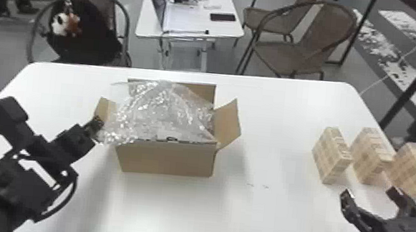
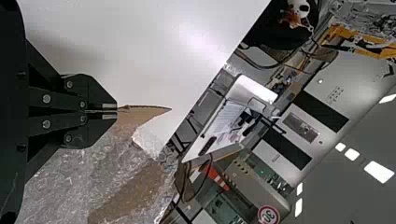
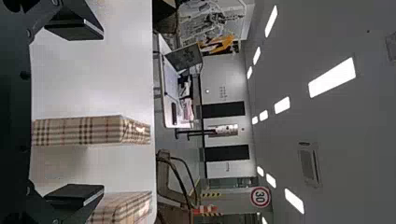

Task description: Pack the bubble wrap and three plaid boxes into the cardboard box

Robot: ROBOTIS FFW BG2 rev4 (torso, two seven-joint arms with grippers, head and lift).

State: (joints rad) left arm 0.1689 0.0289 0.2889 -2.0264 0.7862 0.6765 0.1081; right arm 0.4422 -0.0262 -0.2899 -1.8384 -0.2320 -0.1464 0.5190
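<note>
My right gripper (image 1: 371, 193) is wide open near the three plaid boxes (image 1: 367, 158).
The boxes stand in a row on the table (image 1: 274, 213), just in front of my right fingertips, and in the right wrist view one is ahead of the gap between these. My left gripper (image 1: 99, 122) is narrow, the fingers together, with its tips at the left flap (image 1: 104, 110) of the cardboard box (image 1: 167, 160); I cannot tell if they pinch it. The bubble wrap (image 1: 164, 115) is beside these tips, lying loosely in and over the open box and partly over its left side.
</note>
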